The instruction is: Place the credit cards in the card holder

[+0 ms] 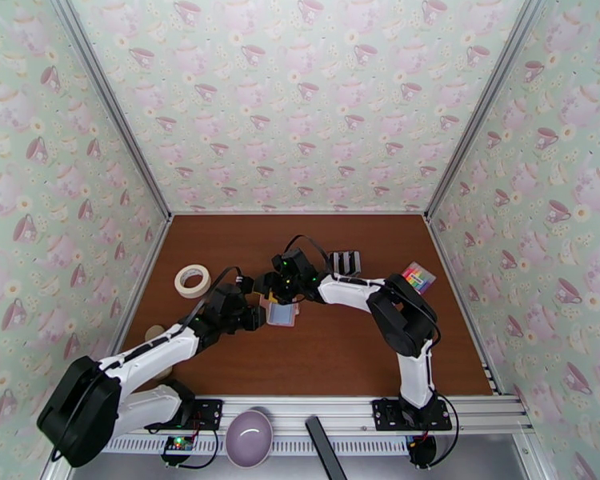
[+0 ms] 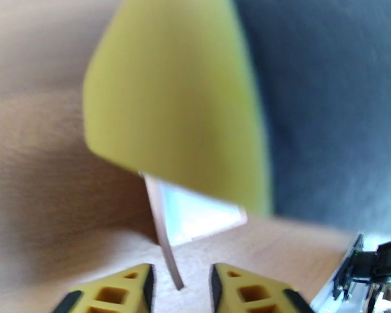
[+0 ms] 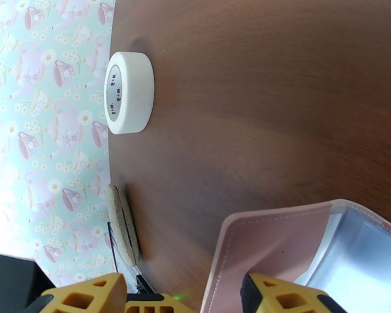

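The pink card holder (image 1: 282, 315) lies open mid-table, its pale clear pockets (image 2: 195, 215) up. One pink cover (image 3: 279, 241) stands raised. My left gripper (image 1: 258, 316) is at the holder's left edge. Its yellow fingertips (image 2: 138, 283) stand narrowly either side of the thin pink cover edge, with a small gap on each side. My right gripper (image 1: 279, 290) hovers over the holder's far end, open, with the cover's edge beside one finger (image 3: 279, 301). The credit cards (image 1: 346, 262), a black-and-white striped block, stand behind the right arm, untouched.
A white tape roll (image 1: 192, 280) sits at the left. A long beige case lies near the left wall. A multicoloured block (image 1: 418, 275) rests at the right. A lilac bowl (image 1: 249, 438) sits on the front rail.
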